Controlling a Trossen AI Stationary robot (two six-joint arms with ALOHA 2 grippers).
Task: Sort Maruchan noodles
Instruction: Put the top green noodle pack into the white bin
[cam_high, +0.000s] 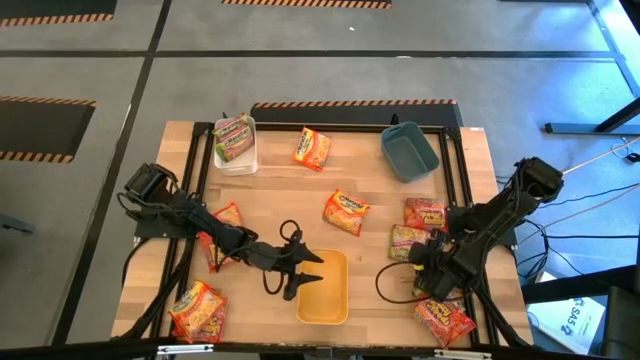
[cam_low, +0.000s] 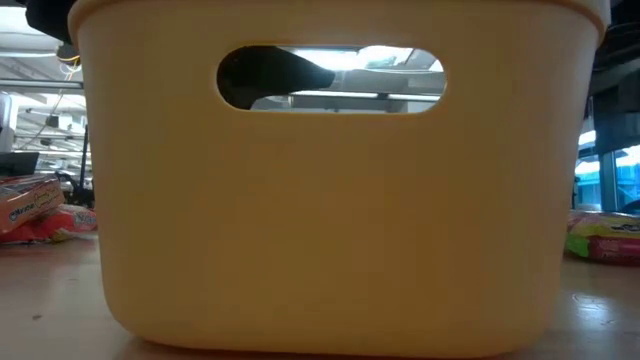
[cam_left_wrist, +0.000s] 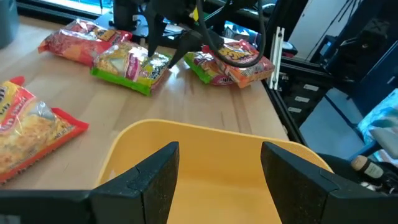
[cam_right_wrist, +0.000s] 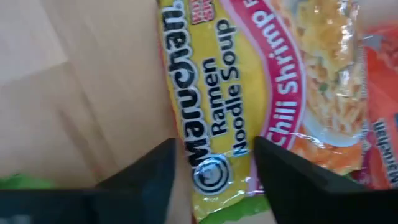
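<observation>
Two tools | your left tool (cam_left_wrist: 217, 180) gapes over yellow bin (cam_high: 325, 312), nothing held | right tool (cam_right_wrist: 214, 171) straddles Chili Shrimp packet (cam_right_wrist: 217, 93), jaws parted, grip unsettled

Right hand (cam_right_wrist: 214, 165) fingers straddle yellow-green Maruchan packet (cam_right_wrist: 217, 93) on wood table (cam_right_wrist: 74, 93).

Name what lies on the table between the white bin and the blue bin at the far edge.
In the high view, one orange-yellow noodle packet lies on the bare wood between the white bin and the blue bin, touching neither.
</observation>
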